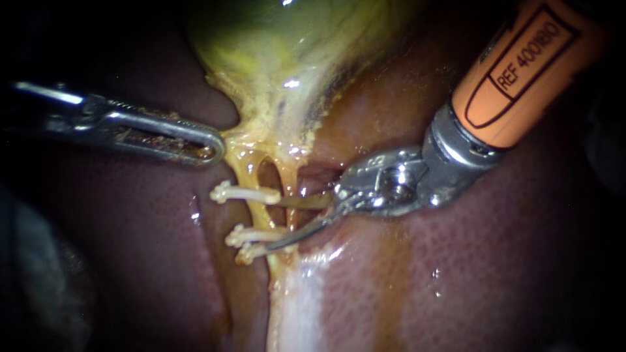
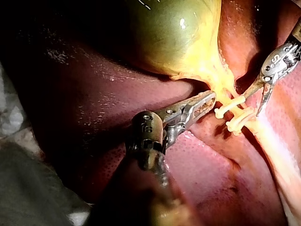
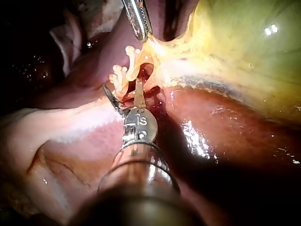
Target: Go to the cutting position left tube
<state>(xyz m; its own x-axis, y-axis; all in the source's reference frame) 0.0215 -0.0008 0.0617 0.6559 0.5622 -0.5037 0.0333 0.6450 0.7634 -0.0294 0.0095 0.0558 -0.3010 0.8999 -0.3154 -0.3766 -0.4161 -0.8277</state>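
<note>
Carefully, your right tool (image 1: 279, 223), blades open, needed the left tube (image 1: 261, 218) centred between clips (image 1: 244, 193). Your left tool (image 1: 212, 148) gripped the gallbladder (image 1: 274, 72).

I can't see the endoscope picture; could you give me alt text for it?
The right tool, jaws open, reaches toward the white clips on thin yellow tubes below the gallbladder. The left tool touches yellow tissue beside them; dark red liver surrounds everything.

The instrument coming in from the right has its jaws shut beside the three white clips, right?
Not quite. The right instrument's jaws are open, not shut, with a clear gap between them. They are beside the three white clips, as you say. The endoscope view shows it.
</note>
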